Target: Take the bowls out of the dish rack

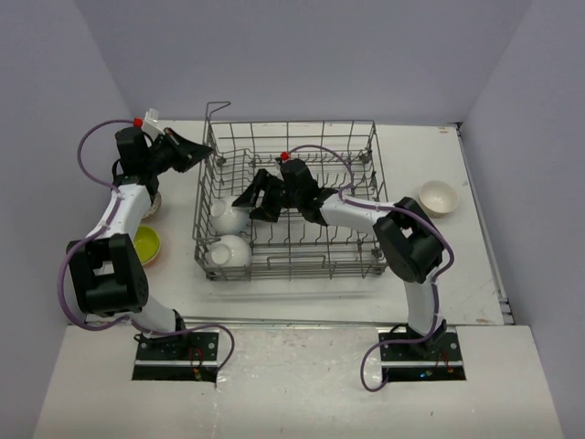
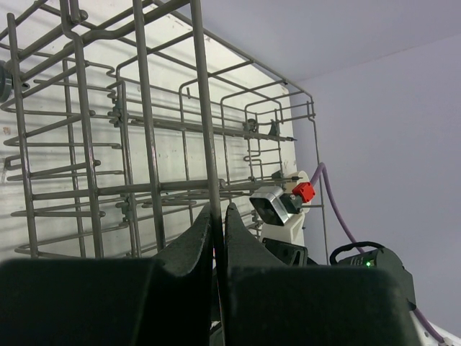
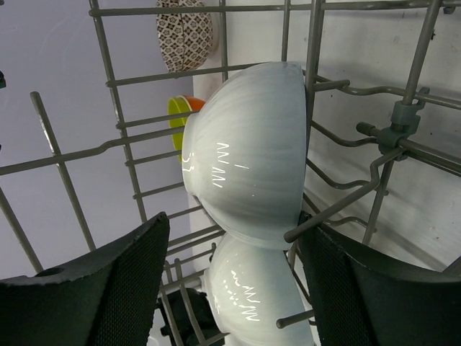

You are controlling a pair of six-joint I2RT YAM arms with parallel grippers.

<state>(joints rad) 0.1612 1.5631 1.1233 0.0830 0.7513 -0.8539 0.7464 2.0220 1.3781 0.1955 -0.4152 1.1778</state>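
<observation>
The grey wire dish rack (image 1: 302, 137) stands mid-table. Two white bowls stand on edge at its left end, one behind (image 1: 228, 218) the other (image 1: 228, 251). My right gripper (image 1: 253, 201) is inside the rack, open, right beside the rear bowl. In the right wrist view its jaws (image 3: 234, 231) stand wide on either side of the bowls (image 3: 248, 151) (image 3: 252, 295) without touching them. My left gripper (image 1: 205, 154) is at the rack's far left wall. In the left wrist view it (image 2: 218, 213) is shut on an upright rack wire (image 2: 202, 108).
A white bowl (image 1: 439, 197) sits on the table right of the rack. A yellow-green bowl (image 1: 146, 244) and a patterned bowl (image 1: 152, 205) sit left of the rack, under my left arm; both show through the wires (image 3: 177, 122) (image 3: 186, 36). Walls close in behind.
</observation>
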